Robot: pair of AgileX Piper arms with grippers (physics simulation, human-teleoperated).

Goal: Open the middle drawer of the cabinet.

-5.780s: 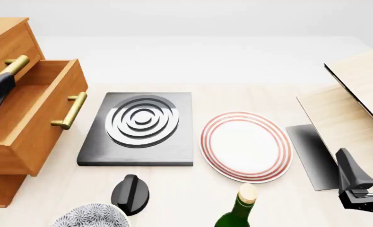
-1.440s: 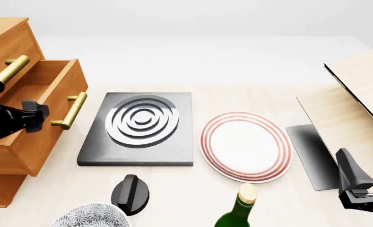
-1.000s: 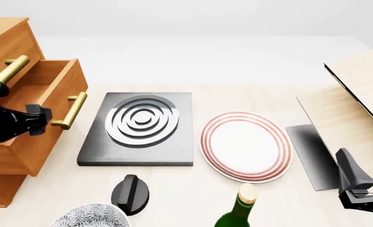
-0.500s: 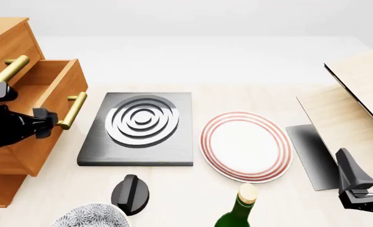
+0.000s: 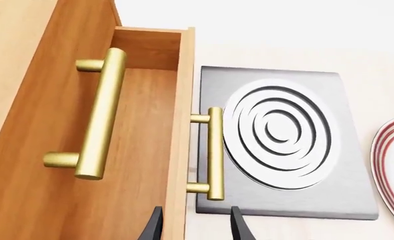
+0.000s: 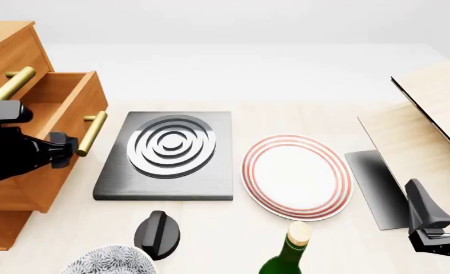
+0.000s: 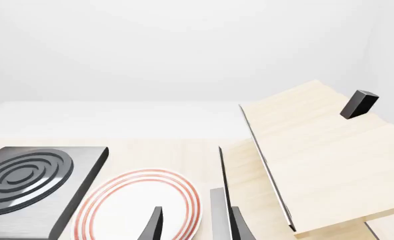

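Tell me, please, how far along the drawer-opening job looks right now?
Largely done: the middle drawer stands well out of the cabinet, its inside showing. In hand: the left gripper, fingers apart, sits by the drawer's front near its brass handle without holding it. The right gripper is open to the right of the striped plate. Left: at most pulling clear.

Mid drawer (image 6: 57, 123) pulled out of cabinet (image 6: 8, 48).

One cabinet (image 6: 4, 51), one plate (image 6: 297, 177), one bottle (image 6: 290, 254), two grippers
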